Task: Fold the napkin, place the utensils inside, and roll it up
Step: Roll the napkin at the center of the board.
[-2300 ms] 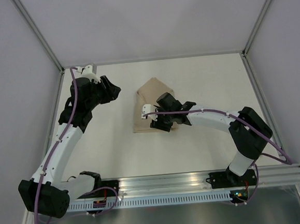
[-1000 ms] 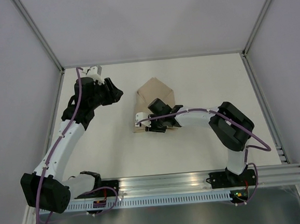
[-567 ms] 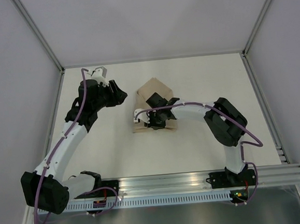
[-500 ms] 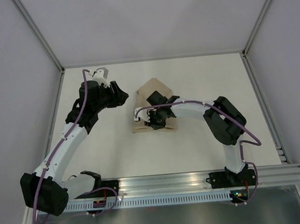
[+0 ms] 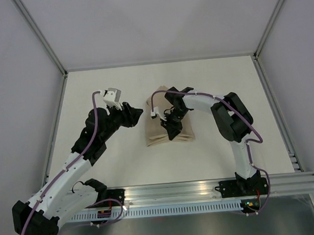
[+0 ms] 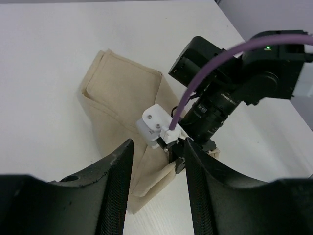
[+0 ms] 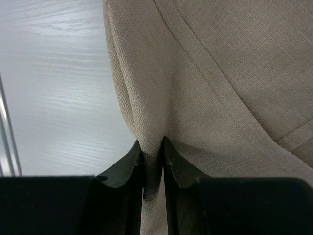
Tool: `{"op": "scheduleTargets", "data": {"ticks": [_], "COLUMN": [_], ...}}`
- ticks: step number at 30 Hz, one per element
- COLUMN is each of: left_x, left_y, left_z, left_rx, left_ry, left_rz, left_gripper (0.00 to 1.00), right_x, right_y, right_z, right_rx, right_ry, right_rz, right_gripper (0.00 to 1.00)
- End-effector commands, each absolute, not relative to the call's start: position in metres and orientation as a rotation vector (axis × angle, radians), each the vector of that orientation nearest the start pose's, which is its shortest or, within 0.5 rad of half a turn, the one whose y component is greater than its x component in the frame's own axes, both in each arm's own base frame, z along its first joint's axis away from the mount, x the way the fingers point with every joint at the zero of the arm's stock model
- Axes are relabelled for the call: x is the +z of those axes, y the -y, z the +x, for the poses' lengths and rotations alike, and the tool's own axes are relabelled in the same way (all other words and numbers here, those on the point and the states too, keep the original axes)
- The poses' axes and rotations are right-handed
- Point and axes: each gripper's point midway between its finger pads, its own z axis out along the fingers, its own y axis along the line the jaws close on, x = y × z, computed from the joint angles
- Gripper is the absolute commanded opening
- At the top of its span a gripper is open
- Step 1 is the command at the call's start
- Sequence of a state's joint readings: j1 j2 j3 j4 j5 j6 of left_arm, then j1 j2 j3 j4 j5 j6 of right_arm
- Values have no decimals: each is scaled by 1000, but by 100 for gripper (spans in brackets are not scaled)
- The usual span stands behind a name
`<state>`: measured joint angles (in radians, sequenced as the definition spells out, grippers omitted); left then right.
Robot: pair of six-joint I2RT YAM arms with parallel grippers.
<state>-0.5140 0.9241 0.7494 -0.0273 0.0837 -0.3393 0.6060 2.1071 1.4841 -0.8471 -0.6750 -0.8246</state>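
The tan napkin [image 5: 158, 136] lies folded in several layers on the white table, mid-field; it also shows in the left wrist view [image 6: 120, 95]. My right gripper [image 5: 171, 131] stands over its near part, shut on a raised fold of the cloth [image 7: 152, 147]; its tips show in the left wrist view [image 6: 177, 164] at the napkin's edge. My left gripper [image 5: 139, 114] is open and empty, just left of the napkin's far-left edge, its fingers [image 6: 117, 181] framing the cloth and the right wrist. No utensils are in view.
The aluminium rail [image 5: 206, 187] with both arm bases runs along the near edge. Frame posts and pale walls bound the white table [image 5: 225, 85] on the left, right and far sides.
My right wrist has swung round and now pinches a fold; the napkin's near part has shifted right and nearer. My left arm has moved right and nearer, close to the napkin.
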Motion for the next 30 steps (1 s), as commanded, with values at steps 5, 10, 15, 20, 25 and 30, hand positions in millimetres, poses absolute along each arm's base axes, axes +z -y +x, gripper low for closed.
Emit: {"op": "scheduleTargets", "data": {"ticks": [5,10,15,20,25,30], "left_x": [277,254,222,197,168,141], "left_y": [215,230,258,294,315,327], "left_z": [266,253,241,220,212,214], "left_rx": [-684,-592,-508,-516,-477,-451], "left_ry": [-1586,-1564,-1579,-1475,-1404,-1411], "left_rz": [399,504,685,945,1108,1205], "left_gripper": [51,52,53,60,61,62], "right_x": [-20,-22,-26,-27,-29,-32], "right_y": [-238,-234,-231,-230,-229,-227], "right_z": [214,217,220,225,229,231], "right_rx": [1122,1138,1146,1146,1151,1174], "right_ry": [-2397,-2430,-2459,-2471,-2480,-2490], "right_rz": [-1988,-1968,-1944,-1918,-1897,-1875], "right_gripper": [15,14,14,14,13,13]}}
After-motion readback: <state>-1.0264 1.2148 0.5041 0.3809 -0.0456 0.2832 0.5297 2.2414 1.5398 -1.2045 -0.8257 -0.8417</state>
